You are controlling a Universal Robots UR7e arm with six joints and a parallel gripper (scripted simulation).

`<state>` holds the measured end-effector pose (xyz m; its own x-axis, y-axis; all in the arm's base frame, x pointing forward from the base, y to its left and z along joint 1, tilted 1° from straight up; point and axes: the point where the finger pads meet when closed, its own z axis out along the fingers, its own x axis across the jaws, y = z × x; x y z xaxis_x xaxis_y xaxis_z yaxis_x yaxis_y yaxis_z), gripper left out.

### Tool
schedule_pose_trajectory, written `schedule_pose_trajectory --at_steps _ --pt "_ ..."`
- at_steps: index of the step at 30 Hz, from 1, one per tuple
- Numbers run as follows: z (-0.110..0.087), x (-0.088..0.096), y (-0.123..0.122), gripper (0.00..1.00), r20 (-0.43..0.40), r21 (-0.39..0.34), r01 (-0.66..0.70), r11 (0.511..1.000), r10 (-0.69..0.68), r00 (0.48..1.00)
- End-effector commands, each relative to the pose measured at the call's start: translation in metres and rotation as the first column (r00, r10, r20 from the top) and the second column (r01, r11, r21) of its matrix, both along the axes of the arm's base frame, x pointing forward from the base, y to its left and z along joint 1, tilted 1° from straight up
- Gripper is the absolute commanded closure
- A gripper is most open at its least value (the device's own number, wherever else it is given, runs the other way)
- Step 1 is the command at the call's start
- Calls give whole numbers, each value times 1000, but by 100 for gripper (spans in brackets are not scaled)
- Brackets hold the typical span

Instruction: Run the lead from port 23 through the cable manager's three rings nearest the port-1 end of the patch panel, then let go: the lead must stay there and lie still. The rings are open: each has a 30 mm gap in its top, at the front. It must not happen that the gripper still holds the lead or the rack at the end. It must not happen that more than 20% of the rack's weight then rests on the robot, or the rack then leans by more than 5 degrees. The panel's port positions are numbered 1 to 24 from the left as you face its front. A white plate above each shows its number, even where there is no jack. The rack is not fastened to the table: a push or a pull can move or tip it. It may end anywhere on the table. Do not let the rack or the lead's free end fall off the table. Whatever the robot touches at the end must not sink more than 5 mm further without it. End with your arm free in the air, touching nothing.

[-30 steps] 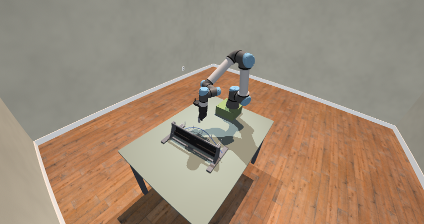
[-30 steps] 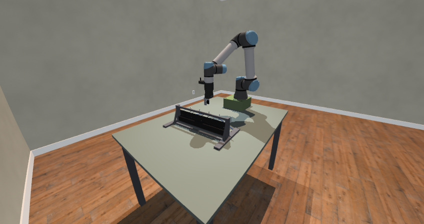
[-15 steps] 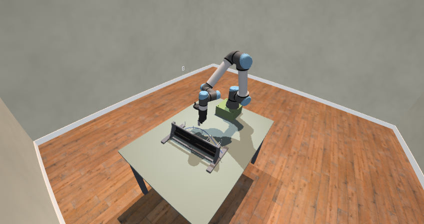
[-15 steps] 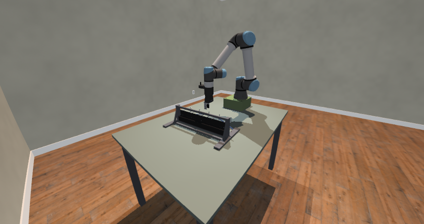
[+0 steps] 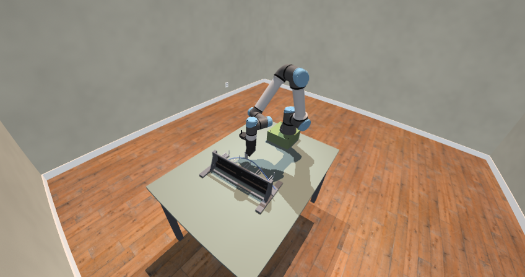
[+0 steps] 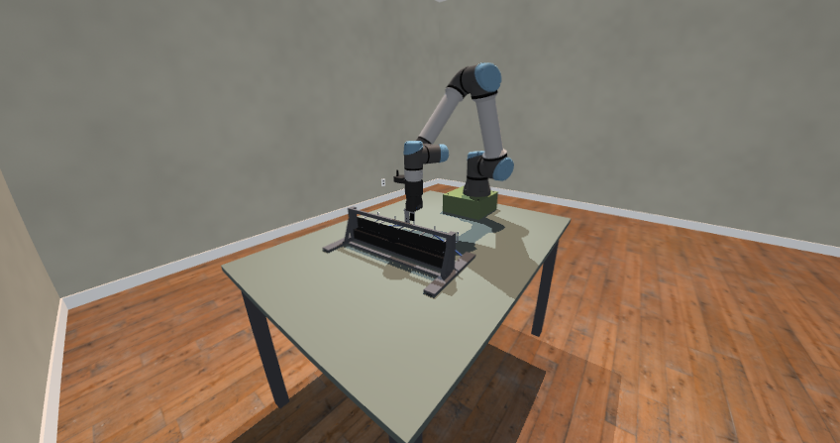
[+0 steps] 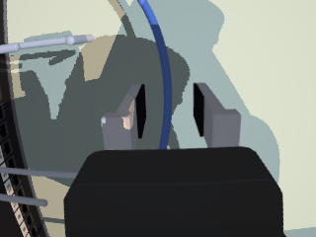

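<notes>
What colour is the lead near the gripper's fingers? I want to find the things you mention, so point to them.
Blue (image 5: 241, 158) (image 7: 168, 89), darker where shaded; the wrist view shows it best.
</notes>
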<state>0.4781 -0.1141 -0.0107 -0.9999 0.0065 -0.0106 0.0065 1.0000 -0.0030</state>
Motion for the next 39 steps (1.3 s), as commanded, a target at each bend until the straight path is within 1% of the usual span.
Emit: schedule_pose_trajectory --at_steps 1,9,39 --pt "-6 1 0 33 2 -1 0 1000 0 1000" --pt "-11 1 0 33 2 -1 0 1000 0 1000" --pt "-11 1 0 33 2 -1 0 1000 0 1000"
